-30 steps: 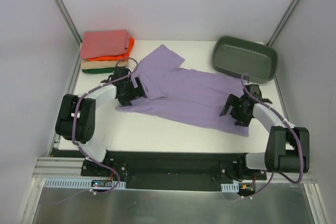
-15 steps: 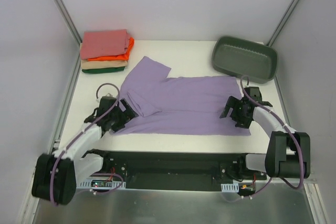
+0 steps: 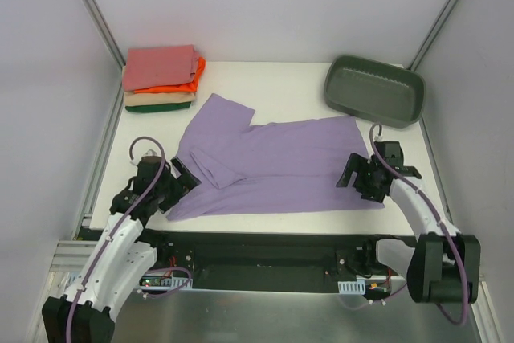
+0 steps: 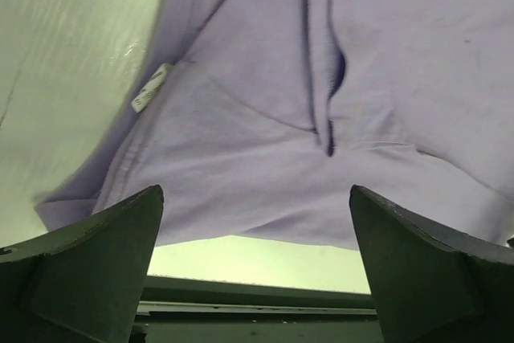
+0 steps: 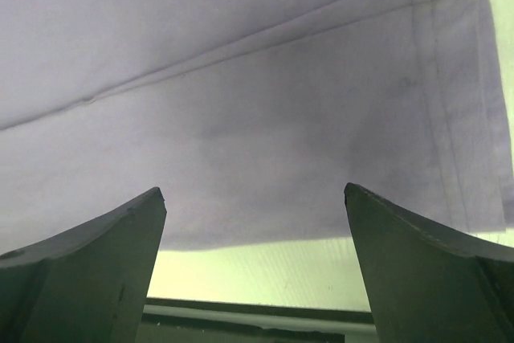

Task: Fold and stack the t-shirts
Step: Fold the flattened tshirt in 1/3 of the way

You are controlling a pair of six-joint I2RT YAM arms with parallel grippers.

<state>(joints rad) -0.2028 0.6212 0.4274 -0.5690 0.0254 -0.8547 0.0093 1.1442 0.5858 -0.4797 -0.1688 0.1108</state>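
The lavender t-shirt [image 3: 273,162] lies spread on the white table, its lower edge near the front, with one sleeve folded over at the left. My left gripper [image 3: 181,183] is open and empty at the shirt's left end, and the left wrist view shows the shirt [image 4: 321,118] with its white tag [image 4: 150,88] just ahead of the left gripper [image 4: 255,192]. My right gripper [image 3: 361,175] is open and empty over the shirt's right end, where the hem [image 5: 265,142] lies ahead of the right gripper [image 5: 253,190]. Folded salmon-pink, orange, tan and dark green shirts [image 3: 161,75] are stacked at the back left.
A grey-green plastic tub [image 3: 374,89] stands at the back right. White enclosure walls with metal posts close the sides and back. The black base rail [image 3: 257,251] runs along the table's front edge.
My left arm drew back from beside the stack to the near left. The lavender shirt came toward the front edge with it and now lies flatter. The right gripper moved slightly nearer.
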